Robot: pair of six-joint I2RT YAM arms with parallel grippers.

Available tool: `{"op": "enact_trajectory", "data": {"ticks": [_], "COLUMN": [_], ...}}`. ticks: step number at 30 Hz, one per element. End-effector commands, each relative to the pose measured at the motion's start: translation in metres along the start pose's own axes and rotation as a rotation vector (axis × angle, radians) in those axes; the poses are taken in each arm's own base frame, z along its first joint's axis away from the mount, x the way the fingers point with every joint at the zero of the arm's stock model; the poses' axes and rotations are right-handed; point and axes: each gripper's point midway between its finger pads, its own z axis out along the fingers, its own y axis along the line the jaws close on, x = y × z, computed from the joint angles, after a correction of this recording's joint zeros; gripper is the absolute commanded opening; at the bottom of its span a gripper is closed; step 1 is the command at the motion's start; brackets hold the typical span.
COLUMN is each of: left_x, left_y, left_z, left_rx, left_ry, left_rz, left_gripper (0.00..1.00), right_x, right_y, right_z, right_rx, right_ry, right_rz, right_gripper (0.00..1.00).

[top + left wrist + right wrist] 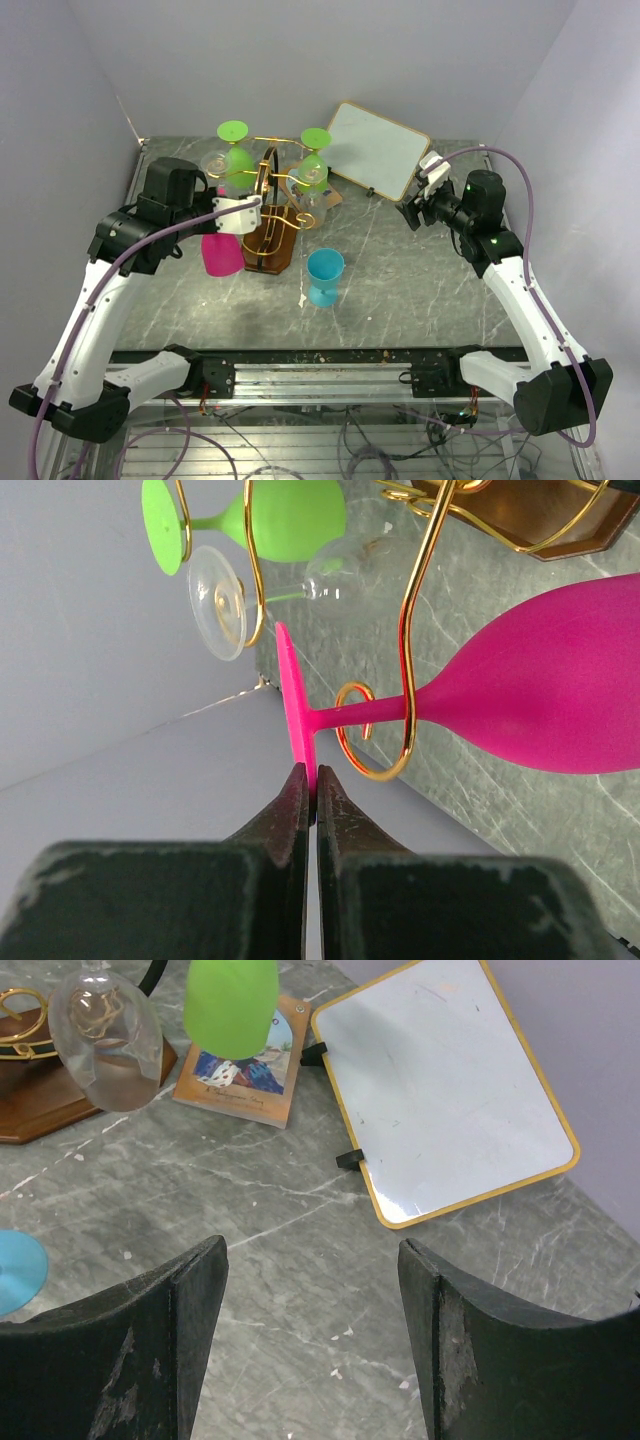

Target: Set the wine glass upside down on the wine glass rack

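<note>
Here, a matte magenta wine glass (540, 680) threads the curled gold-wire rack (270, 248).

No legible text, labels, or numbers

Magenta wine glass (530, 700) — gold-and-brown rack (272, 247), grey-marbled table (400, 290).

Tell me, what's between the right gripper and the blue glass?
Only bare table lies between the right gripper and the blue glass, shown in the top view.
</note>
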Motion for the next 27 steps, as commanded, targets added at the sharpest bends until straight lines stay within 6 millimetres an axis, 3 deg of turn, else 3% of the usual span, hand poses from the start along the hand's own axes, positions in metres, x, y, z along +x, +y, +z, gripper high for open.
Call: {"op": "enact_trajectory", "data": {"ticks": [1, 13, 27], "left_x": [0.003, 0.021, 0.024], "left_y": [0.006, 0.004, 0.004], "left_z": [-0.013, -0.008, 0.015], "left_rx": [-0.058, -0.076, -0.094], "left_ry": [0.009, 0.107, 0.138], "left_rz": [-0.033, -0.022, -0.024], "left_gripper": [0.07, 0.07, 0.07], "right_x": [0.0, -0.001, 0.001], "right_y": [-0.003, -0.003, -0.003], "right_z": [0.002, 0.001, 0.002], "right_rx": [0.007, 0.008, 0.006], "right_ry": [-0.011, -0.013, -0.01], "right_rz": [-0.012, -0.012, -0.009], "right_gripper": [0.69, 0.69, 0.69]}}
